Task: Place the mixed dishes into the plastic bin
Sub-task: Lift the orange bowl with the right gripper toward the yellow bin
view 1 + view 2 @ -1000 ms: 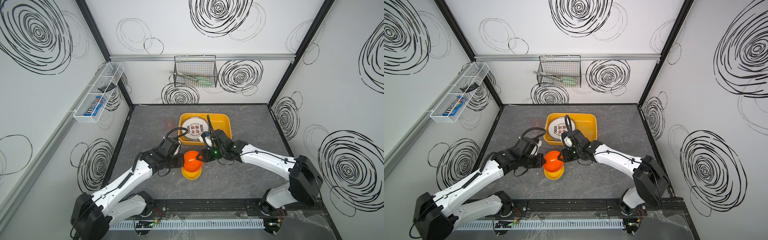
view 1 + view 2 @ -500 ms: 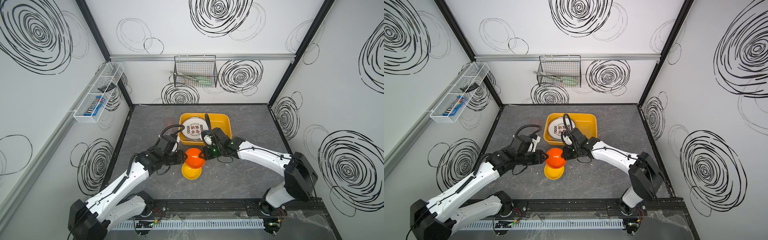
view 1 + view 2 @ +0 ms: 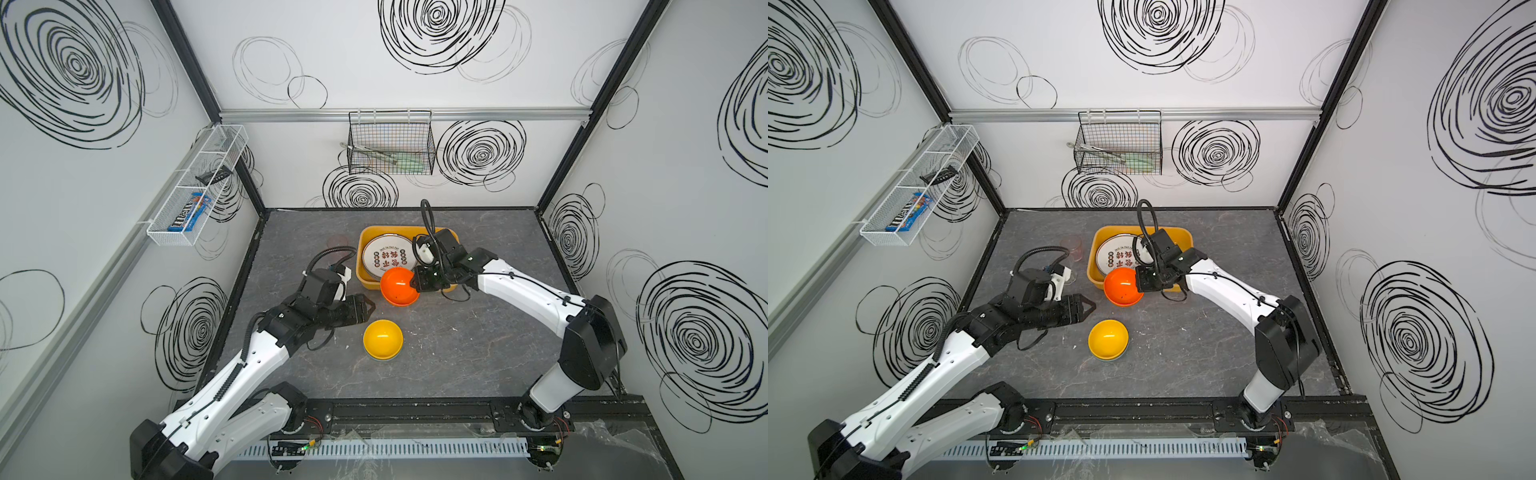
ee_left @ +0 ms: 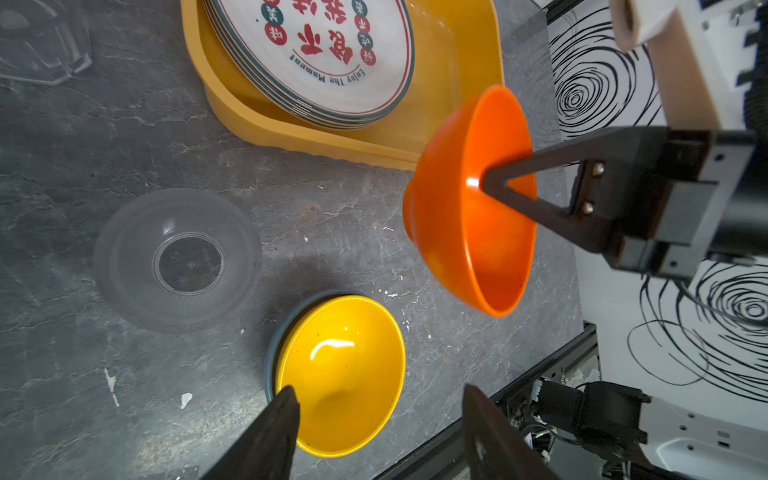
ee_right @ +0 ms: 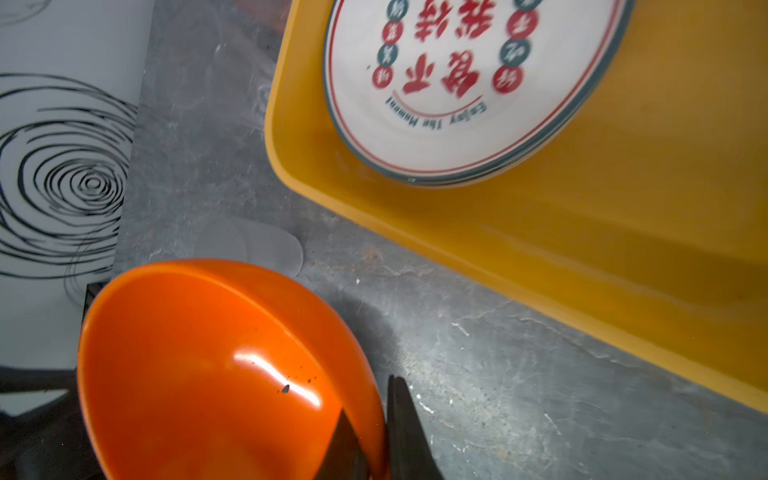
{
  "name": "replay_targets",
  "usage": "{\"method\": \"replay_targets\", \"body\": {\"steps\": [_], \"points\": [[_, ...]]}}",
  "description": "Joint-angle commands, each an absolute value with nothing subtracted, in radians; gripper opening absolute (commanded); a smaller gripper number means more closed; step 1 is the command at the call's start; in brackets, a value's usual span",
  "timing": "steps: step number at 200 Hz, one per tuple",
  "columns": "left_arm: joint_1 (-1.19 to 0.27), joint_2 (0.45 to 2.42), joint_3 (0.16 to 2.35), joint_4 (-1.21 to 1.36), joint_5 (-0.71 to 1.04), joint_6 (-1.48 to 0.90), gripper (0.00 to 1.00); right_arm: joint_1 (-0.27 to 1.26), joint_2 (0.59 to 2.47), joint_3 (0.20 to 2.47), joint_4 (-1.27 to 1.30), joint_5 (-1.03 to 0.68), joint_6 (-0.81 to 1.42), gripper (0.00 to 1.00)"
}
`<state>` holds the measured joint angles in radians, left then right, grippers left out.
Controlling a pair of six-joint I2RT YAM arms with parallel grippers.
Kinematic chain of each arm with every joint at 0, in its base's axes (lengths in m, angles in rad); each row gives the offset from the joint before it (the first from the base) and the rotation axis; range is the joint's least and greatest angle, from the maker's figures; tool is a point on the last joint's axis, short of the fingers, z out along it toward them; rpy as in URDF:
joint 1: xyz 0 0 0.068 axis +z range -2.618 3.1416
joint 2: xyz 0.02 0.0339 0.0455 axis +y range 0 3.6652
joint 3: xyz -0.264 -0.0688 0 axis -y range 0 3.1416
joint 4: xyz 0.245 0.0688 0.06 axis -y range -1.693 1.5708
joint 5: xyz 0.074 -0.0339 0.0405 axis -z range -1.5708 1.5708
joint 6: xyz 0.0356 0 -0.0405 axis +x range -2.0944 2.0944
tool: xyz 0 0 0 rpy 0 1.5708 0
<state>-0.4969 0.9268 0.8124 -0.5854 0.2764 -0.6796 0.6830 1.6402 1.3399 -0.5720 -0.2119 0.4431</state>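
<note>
Finding: the hand-over is done. A second ago both pincers were at the orange bowl (image 3: 398, 286), which was held above the bowl stack. Now the left gripper (image 3: 370, 314) has let go and drawn back to 10 o'clock of the yellow bowl (image 3: 382, 339), jaws standing wide and empty. The right gripper (image 3: 414, 283) alone is pinched narrow on the orange bowl's rim, one finger inside and one outside. It holds the bowl tilted and clear of the table at the 6 o'clock edge of the yellow-orange bin (image 3: 361, 257).

Judgement: the bowl is not yet in the bin, only a short carry toward 12 o'clock away. The patterned plates (image 3: 388, 261) already lie inside.

Obscured: only a sliver of a blue-grey bowl (image 4: 269, 345) shows under the yellow one. The clear cup (image 4: 178, 259) is mostly masked by the left arm in both top views. The pinkish cup (image 3: 1072, 245) at 9 o'clock of the bin is faint. The right wrist view is blurred.
</note>
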Motion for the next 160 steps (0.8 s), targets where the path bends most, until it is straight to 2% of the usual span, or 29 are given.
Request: {"method": "replay_targets", "body": {"steps": [1,65,160], "points": [[-0.482,0.907,0.792,-0.546,0.339,-0.669,0.68,0.642,1.664,1.41,-0.645,-0.162,0.428,0.02],[-0.465,0.922,0.79,-0.447,0.428,-0.686,0.7,0.507,1.781,1.544,-0.686,-0.108,0.413,0.02],[-0.464,0.924,0.772,-0.446,0.436,-0.689,0.71,0.332,2.076,1.814,-0.736,-0.072,0.422,0.01]]}}
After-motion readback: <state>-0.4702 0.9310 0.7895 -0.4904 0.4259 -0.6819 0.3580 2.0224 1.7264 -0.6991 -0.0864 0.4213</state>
